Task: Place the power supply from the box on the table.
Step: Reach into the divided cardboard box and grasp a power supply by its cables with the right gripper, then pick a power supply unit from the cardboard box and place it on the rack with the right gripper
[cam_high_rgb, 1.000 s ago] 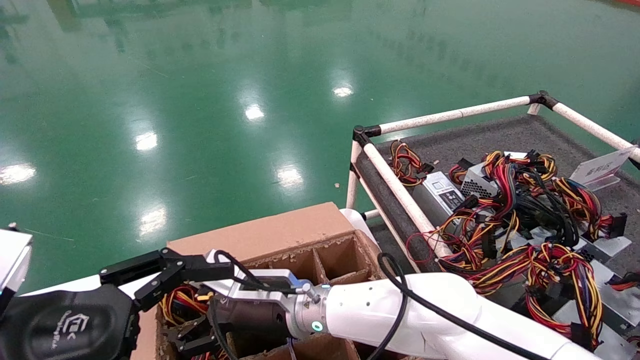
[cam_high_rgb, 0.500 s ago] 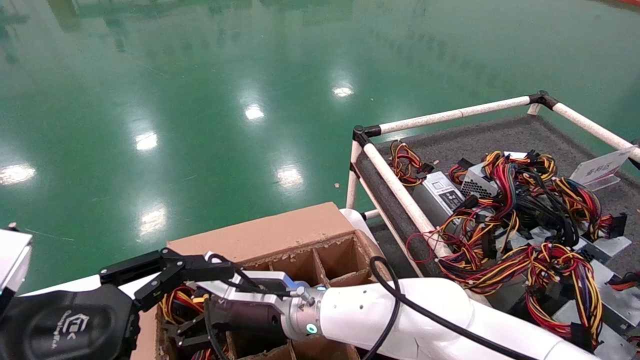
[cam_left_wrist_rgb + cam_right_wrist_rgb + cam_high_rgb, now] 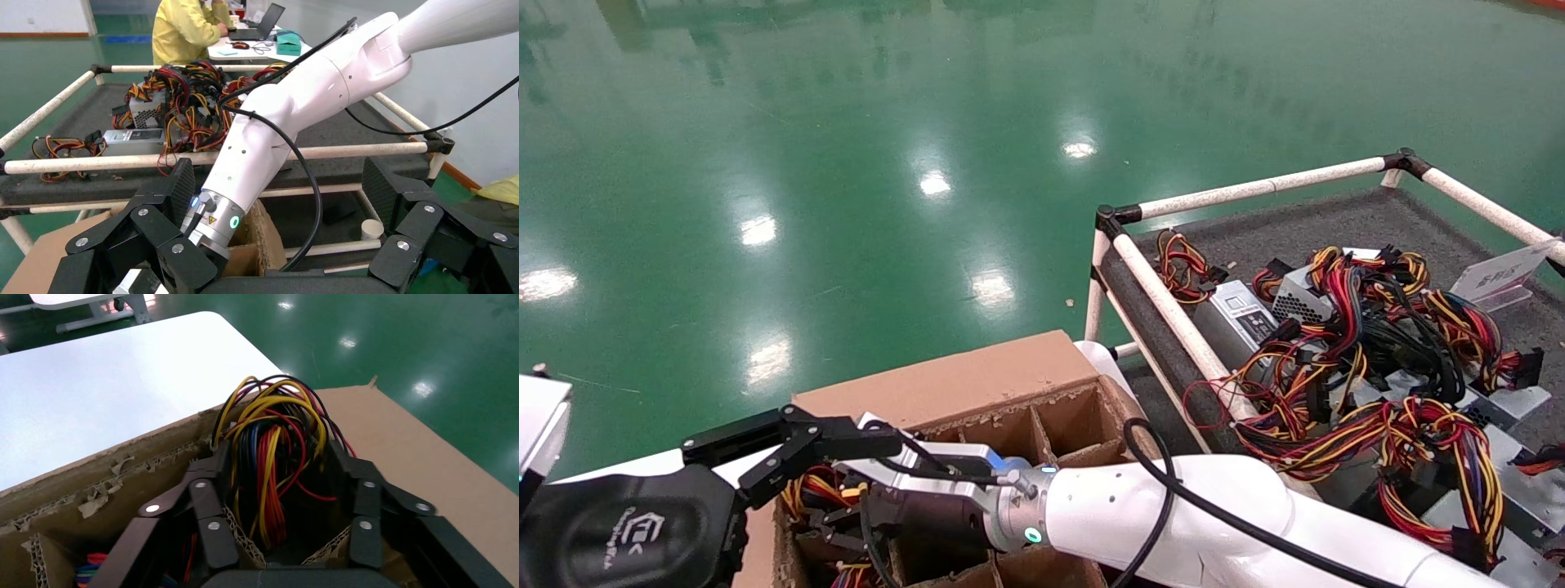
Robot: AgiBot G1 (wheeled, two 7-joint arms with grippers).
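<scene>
The brown cardboard box [image 3: 960, 384] with a grid of cells stands at the lower left, beside the table [image 3: 1336, 220]. In one cell a power supply shows only as a bundle of red, yellow and black wires [image 3: 269, 447]; its metal body is hidden. My right gripper [image 3: 278, 459] reaches into that cell, closing, one finger on each side of the wires [image 3: 809, 490]. My left gripper [image 3: 281, 190] hangs wide open just left of the box, holding nothing.
Several power supplies [image 3: 1303, 302] with tangled wires lie on the grey table. White pipe rails [image 3: 1173, 314] frame it next to the box. Green floor [image 3: 846, 163] lies beyond. A white surface [image 3: 92, 398] sits left of the box.
My right gripper has shifted slightly over the wire-filled cell, its fingers now round the wires. The left arm has not moved.
</scene>
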